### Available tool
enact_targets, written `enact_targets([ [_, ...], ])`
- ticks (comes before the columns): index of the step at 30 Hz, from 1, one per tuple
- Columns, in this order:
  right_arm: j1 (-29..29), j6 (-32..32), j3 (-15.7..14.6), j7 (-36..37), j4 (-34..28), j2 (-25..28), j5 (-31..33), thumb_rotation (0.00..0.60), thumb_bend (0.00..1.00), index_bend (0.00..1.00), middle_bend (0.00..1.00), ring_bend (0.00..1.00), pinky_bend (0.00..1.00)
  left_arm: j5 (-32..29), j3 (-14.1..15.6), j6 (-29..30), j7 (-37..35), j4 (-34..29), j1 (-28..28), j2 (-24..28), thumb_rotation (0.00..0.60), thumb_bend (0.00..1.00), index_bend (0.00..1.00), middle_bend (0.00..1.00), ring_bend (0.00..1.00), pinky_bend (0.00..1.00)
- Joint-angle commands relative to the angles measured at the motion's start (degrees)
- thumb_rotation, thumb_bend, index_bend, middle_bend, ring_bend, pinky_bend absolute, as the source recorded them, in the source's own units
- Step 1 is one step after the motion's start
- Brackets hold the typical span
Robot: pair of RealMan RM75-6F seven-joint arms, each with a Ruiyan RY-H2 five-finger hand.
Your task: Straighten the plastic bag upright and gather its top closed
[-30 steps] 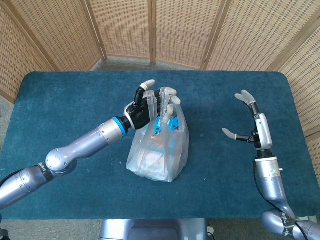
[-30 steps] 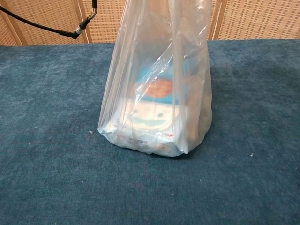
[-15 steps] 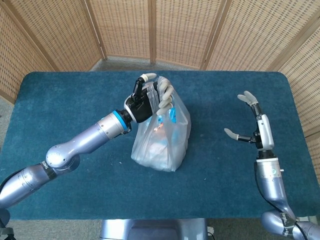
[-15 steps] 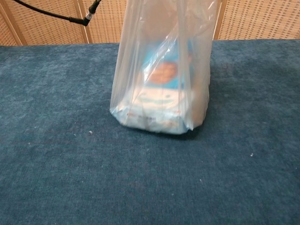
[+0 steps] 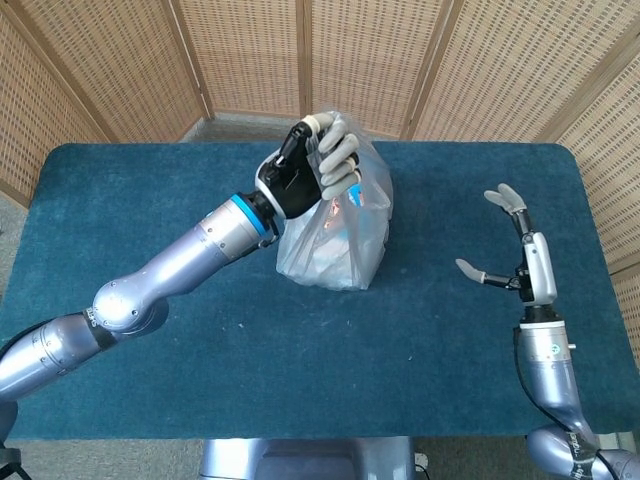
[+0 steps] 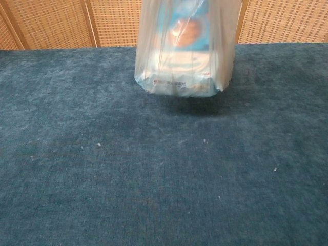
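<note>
**Bag hoisted by its gathered top, right hand waiting**

Head view: the left hand [image 5: 312,168] grips the bunched top of the plastic bag [image 5: 338,235], fingers wrapped around the gathered film, above the far middle of the blue table [image 5: 130,220]. The bag hangs straight down from that grasp, its body below and just to the right of the hand, with a blue and white packet showing through the film. The right hand [image 5: 520,262] stands well apart near the table's right edge, fingers spread, holding nothing. By my reading, the straightening step is in hand: the bag is pulled upright from its top, and the gathering looks largely made inside the left grasp.

Chest view: only the lower part of the bag [image 6: 185,56] shows, at the top of the frame, with a dark shadow on the cloth beneath it; its base hangs clear of the table. Neither hand appears here.

Next, I judge, the bag needs setting down squarely so it stands alone, perhaps with the right hand brought in to steady its side or cinch the neck
</note>
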Motion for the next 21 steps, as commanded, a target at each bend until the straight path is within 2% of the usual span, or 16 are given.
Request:
enact_targets([
  [1, -0.17, 0.04, -0.06, 0.22, 0.02, 0.11, 0.00, 0.600, 0.05, 0.07, 0.17, 0.11, 0.08, -0.84, 0.01, 1.35, -0.54, -0.11, -1.60, 1.57, 0.318, 0.71, 0.82, 0.84, 0.86, 0.88],
  [11, -0.49, -0.01, -0.45, 1.42, 1.57, -0.02, -0.58, 0.600, 0.05, 0.07, 0.17, 0.11, 0.08, -3.20, 0.62, 5.30, -1.63, -1.04, -5.47, 6.68, 0.319, 0.70, 0.82, 0.84, 0.86, 0.88],
  [17, -1.41, -0.69, -2.37, -0.75, 2.76, 1.57, -1.45, 0.598, 0.05, 0.07, 0.17, 0.11, 0.08, -4.15, 1.13, 6.25, -2.55, -2.32, -6.04, 8.42, 0.320, 0.70, 0.82, 0.84, 0.86, 0.88],
  [21, -2.25, -1.02, -5.05, -6.62, 5.38, 2.76, -2.82, 0.597, 0.05, 0.08, 0.17, 0.11, 0.08, -4.26, 1.07, 6.56, -3.16, -3.21, -5.96, 9.27, 0.318, 0.70, 0.82, 0.84, 0.86, 0.88],
])
